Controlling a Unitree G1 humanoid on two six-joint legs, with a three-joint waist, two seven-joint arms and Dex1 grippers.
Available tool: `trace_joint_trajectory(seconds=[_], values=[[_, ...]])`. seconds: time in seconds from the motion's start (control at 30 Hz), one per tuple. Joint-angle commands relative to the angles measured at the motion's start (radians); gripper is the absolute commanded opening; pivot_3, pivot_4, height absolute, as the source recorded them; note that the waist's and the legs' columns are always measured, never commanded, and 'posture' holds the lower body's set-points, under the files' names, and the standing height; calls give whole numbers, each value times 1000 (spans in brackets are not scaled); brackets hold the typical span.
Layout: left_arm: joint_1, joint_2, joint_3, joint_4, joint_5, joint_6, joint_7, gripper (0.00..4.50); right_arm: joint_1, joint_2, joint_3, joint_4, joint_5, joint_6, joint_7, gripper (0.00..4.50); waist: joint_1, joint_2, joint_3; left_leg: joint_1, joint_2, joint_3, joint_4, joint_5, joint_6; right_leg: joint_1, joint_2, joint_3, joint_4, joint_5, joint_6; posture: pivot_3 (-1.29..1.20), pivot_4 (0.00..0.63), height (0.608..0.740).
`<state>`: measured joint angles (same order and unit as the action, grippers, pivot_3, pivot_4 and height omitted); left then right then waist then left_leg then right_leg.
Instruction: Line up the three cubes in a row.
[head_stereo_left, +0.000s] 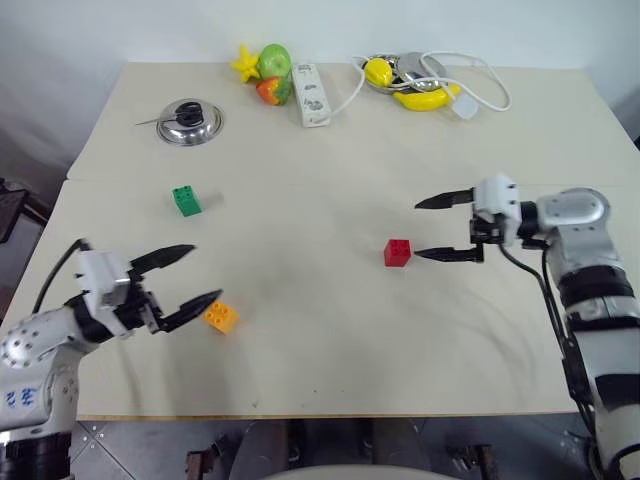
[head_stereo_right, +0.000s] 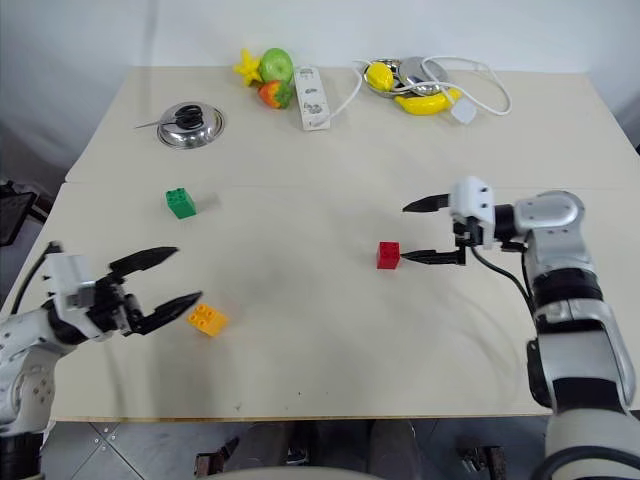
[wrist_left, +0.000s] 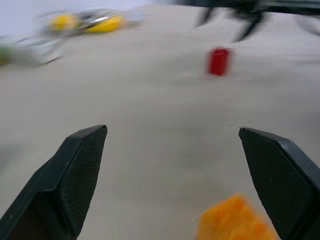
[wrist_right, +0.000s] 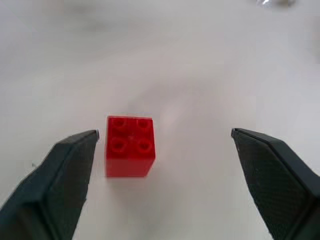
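Table (head_stereo_left: 330, 330) centre wide open btwn the arms; near edge bare too; red cube (head_stereo_left: 397, 252) sits just left of right gripper (head_stereo_left: 428, 228), jaws spread; orange-yellow cube (head_stereo_left: 221, 317) just right of left gripper (head_stereo_left: 192, 276), also spread; green cube (head_stereo_left: 185, 200) alone mid-left; far edge crowded: steel lid (head_stereo_left: 189, 122), toy fruit (head_stereo_left: 269, 72), cable (head_stereo_left: 470, 85).

A pale bench (head_stereo_left: 330, 340) is seen, and places are given from the white power strip (head_stereo_left: 312, 95) lying near its far edge. Just left of the power strip, a green toy apple (head_stereo_left: 274, 61), a yellow star fruit (head_stereo_left: 245, 63) and a strawberry (head_stereo_left: 269, 90) are clustered. Further left, a steel lid (head_stereo_left: 189, 122) is set. To its right, a steel bowl (head_stereo_left: 415, 66) with a lemon (head_stereo_left: 377, 72), a banana (head_stereo_left: 425, 98) and a looped white cable (head_stereo_left: 480, 85) is found.
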<state>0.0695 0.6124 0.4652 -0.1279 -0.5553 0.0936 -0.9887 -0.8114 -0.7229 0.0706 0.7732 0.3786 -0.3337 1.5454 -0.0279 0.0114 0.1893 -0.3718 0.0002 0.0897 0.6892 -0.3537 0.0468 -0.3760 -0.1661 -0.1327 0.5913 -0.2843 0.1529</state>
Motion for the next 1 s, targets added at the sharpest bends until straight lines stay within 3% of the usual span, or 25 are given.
trace_joint_trajectory(seconds=[0.03, 0.23, 0.4, 0.53, 0.67, 0.77, 0.87, 1.0], values=[[69, -69, 146, 41, -17, -64, 124, 4500, 159, -16, -149, -252, 157, 69, -1, 4485, 2, 0, 0, 0, 0, 0, 0, 0, 0, 0, 0, 0, 0, 0, 0, 0, 150, 740], [124, -189, 292, 82, 15, -156, 360, 4500, 518, 38, -295, -660, 279, 250, -256, 4485, 12, -1, -1, 2, 0, 1, 1, -1, 0, 1, -1, 1, 1, 0, 0, 0, 150, 740], [158, -230, 287, 49, -14, -158, 399, 4500, 726, 109, -344, -819, 251, 241, -379, 4485, 27, -3, -1, 2, 0, 3, 1, -2, 0, 0, -2, 2, 1, 1, 1, 0, 150, 740], [102, -220, 200, -15, -18, -53, 463, 4500, 752, 139, -346, -825, 229, 217, -412, 4485, 31, -4, -2, 2, -1, 3, 2, -3, 1, 0, -3, 3, 1, 1, 1, 0, 150, 740], [-50, -207, 87, -97, 21, 129, 641, 4500, 733, 139, -330, -829, 231, 233, -409, 4485, 32, -4, -2, 2, -1, 3, 2, -2, 1, 0, -3, 3, 2, 1, 1, 0, 150, 740], [-202, -179, -42, -97, 115, 332, 794, 4500, 722, 129, -307, -843, 241, 267, -388, 4485, 38, -4, -2, 2, -1, 2, 2, -2, 2, 0, -2, 3, 3, 1, 1, 0, 150, 740], [-335, -217, -67, -72, 144, 449, 946, 4500, 712, 130, -295, -868, 249, 294, -386, 4485, 34, -4, -2, 2, -2, 3, 3, -2, 2, 0, -2, 4, 4, 1, 1, 0, 150, 740], [-466, -239, -125, -1, 205, 522, 1033, 4500, 707, 131, -282, -914, 267, 343, -394, 4485, 30, -5, -2, 1, -1, 3, 2, -2, 2, 0, 0, 3, 2, 1, 1, 0, 150, 740]])
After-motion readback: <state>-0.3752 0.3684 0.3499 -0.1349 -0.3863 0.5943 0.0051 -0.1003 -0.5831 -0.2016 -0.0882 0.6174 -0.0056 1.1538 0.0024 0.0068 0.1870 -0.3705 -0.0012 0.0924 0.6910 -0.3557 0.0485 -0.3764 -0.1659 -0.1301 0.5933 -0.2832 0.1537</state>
